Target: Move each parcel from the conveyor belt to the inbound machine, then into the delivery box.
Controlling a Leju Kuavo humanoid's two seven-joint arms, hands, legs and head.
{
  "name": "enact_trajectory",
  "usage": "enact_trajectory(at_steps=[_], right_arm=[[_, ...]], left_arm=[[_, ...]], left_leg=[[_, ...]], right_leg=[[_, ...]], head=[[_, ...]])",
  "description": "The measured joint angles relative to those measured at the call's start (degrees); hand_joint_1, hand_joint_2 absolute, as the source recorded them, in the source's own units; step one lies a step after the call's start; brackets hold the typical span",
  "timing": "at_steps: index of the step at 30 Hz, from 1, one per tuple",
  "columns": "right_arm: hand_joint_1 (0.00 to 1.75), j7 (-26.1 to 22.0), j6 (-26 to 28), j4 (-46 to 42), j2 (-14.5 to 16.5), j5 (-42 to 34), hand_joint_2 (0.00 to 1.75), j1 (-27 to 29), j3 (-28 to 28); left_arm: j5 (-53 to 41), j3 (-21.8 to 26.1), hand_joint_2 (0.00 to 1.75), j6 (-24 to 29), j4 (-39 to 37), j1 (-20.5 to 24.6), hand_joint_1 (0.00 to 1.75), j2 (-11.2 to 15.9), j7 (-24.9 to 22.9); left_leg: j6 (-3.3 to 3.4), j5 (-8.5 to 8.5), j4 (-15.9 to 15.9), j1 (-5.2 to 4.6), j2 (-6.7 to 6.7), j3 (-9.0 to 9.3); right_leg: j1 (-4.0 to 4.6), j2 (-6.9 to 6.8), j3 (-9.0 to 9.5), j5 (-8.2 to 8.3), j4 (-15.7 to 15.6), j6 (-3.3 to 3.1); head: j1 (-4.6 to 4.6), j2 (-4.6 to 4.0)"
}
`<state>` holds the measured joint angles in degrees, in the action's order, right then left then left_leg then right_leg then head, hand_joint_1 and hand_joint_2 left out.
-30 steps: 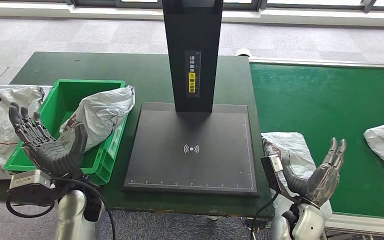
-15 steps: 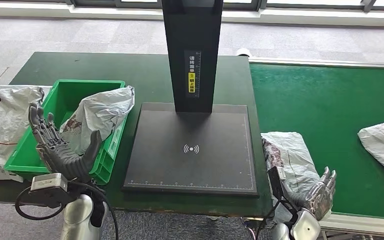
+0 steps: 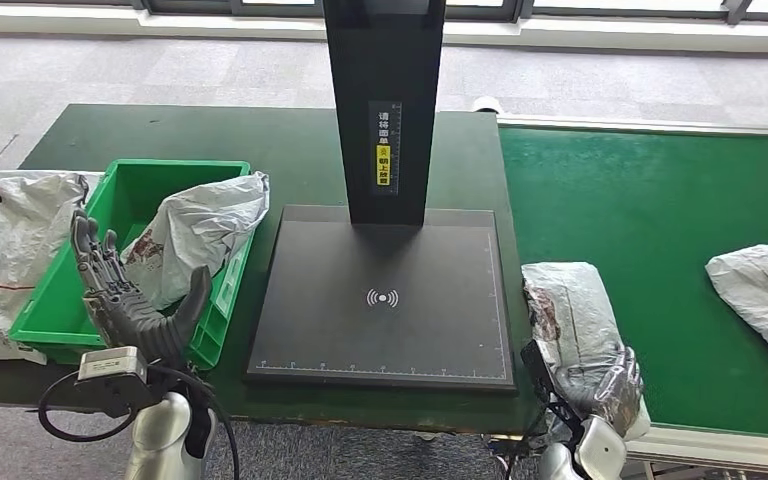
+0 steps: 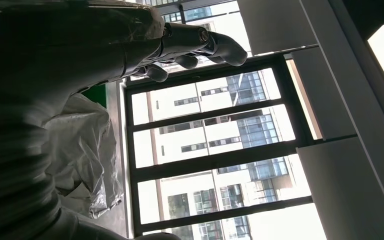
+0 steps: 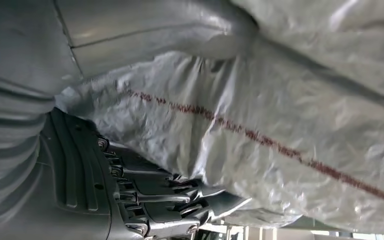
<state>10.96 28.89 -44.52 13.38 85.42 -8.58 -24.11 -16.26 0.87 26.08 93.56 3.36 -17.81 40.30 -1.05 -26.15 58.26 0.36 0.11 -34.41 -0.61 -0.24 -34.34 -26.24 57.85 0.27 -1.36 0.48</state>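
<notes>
A grey plastic parcel (image 3: 570, 305) with red marks lies at the near left corner of the green conveyor belt (image 3: 650, 190). My right hand (image 3: 600, 385) grips its near end, fingers curled around the bag; up close, in the right wrist view, the dark fingers (image 5: 170, 200) wrap under the crinkled parcel (image 5: 280, 110). A second grey parcel (image 3: 765, 295) lies further right on the belt. The black inbound machine's platform (image 3: 385, 300) stands bare between us. My left hand (image 3: 130, 300) is raised, open and empty, in front of the green box (image 3: 180, 166), which holds one grey parcel (image 3: 200, 225).
The machine's black post (image 3: 385, 100) rises behind the platform. Loose grey bags (image 3: 0, 230) lie left of the green box, on the dark green table. In the left wrist view a grey parcel (image 4: 85, 150) shows beside my open hand (image 4: 130, 45), with windows beyond.
My right hand dropped from an open, raised pose and closed around the near end of the parcel. My left hand shifted slightly right, still open. The far parcel rode a little left.
</notes>
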Motion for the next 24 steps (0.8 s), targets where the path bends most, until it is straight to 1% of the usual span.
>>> enact_trajectory(at_steps=[9,18,19,20,21,24], right_arm=[[1.75,-1.0,0.2,1.1,-0.4,-1.2,1.75,-0.5,0.0],[1.75,-4.2,4.6,0.2,-0.4,-3.4,1.75,-0.2,0.0],[1.75,-5.5,6.0,-0.2,-0.4,-4.4,1.75,0.1,0.0],[1.75,-7.9,7.6,-1.3,-0.2,-6.0,1.75,0.7,0.0],[1.75,-11.5,8.9,-3.1,0.2,-8.0,1.75,1.6,-0.1],[1.75,-26.8,10.5,-12.2,2.4,-17.5,1.75,4.4,-0.8]], left_arm=[[-2.6,0.0,1.75,-0.8,-1.3,0.0,0.00,-0.1,0.0],[-3.3,0.0,1.75,-0.7,-1.6,0.0,0.00,-0.1,0.0],[-3.4,0.0,1.75,-0.6,-1.7,0.0,0.00,-0.1,0.0],[-3.5,0.0,1.75,-0.5,-1.7,0.0,0.00,-0.2,0.0],[-3.7,0.0,1.75,-0.2,-1.7,0.0,0.00,-0.2,0.0],[-4.1,0.0,1.75,0.7,-2.2,0.1,0.00,-0.2,0.0]], left_leg=[[0.00,0.00,0.0,0.00,0.01,0.06],[0.00,0.00,0.0,0.00,-0.03,0.04],[0.00,0.00,0.0,0.00,-0.06,0.02],[0.00,0.00,0.0,-0.01,-0.10,-0.01],[0.00,0.00,0.0,-0.01,-0.15,-0.05],[0.00,0.01,0.0,-0.02,-0.21,-0.16]], right_leg=[[-0.01,0.00,0.06,0.00,0.0,0.00],[0.00,-0.04,0.06,0.00,0.0,0.00],[0.00,-0.07,0.06,0.00,0.0,0.00],[-0.01,-0.11,0.05,-0.01,0.0,0.00],[-0.01,-0.16,0.02,-0.01,0.0,0.00],[-0.02,-0.21,-0.10,-0.01,0.0,0.00]], head=[[0.00,0.00],[0.00,0.00],[0.00,0.00],[0.00,0.00],[0.00,0.00],[0.00,0.00]])
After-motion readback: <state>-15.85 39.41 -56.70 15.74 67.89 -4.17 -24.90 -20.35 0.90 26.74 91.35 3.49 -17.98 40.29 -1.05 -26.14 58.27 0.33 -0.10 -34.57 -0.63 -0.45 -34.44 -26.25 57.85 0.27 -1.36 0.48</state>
